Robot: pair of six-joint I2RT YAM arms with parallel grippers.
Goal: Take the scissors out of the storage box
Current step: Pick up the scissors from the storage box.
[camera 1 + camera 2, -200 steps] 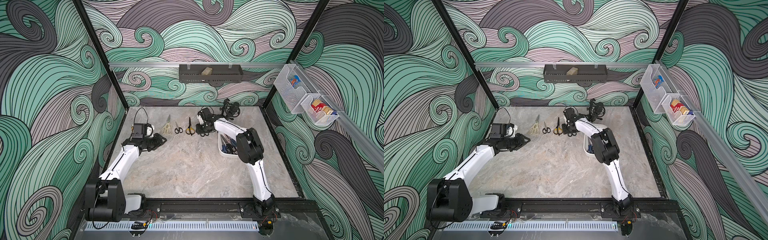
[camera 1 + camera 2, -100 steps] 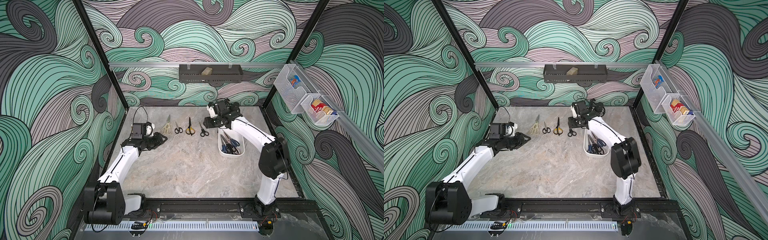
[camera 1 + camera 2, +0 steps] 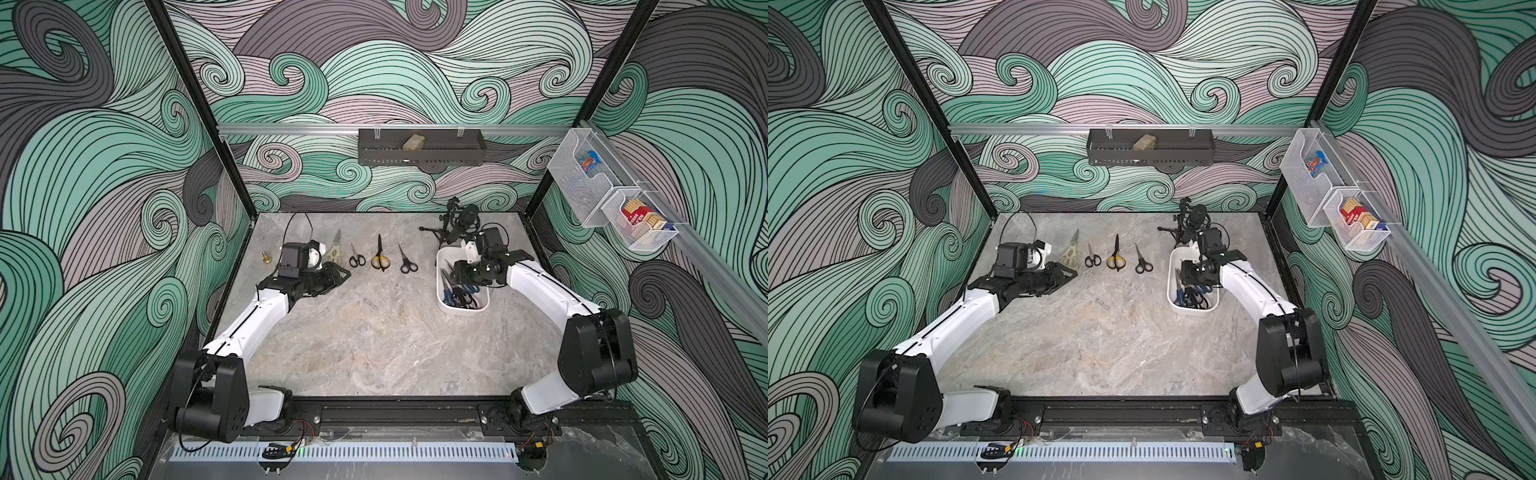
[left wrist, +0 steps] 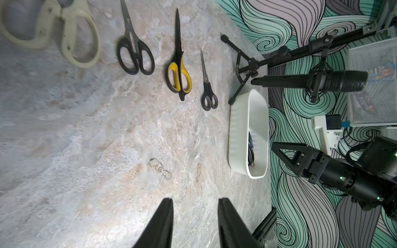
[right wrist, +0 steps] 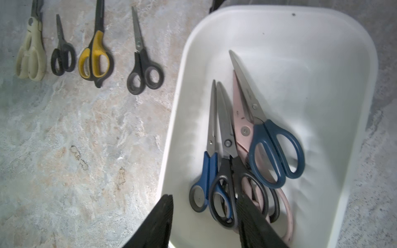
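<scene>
White plastic storage box (image 3: 461,308) sits on the grey marbled bench (image 3: 374,345) by its right edge, toward the far side. Inside, piled with handles to the near end: dark-blue-handled scissors (image 5: 277,150) on top of pink scissors (image 5: 239,116), beside them black-handled scissors (image 5: 225,126) and slim blue-handled scissors (image 5: 212,120). Four pairs already out, in a row along the far edge, blades pointing away: cream-handled scissors (image 3: 333,252), small black scissors (image 3: 356,258), yellow-black scissors (image 3: 380,258), second small black scissors (image 3: 407,264). Right hand (image 5: 204,196) hangs over the box, fingers spread, handle rings showing between them; contact, cannot tell. Left hand (image 4: 194,199) low over the bench near the left edge, close to the cream pair, fingers spread, nothing in it.
</scene>
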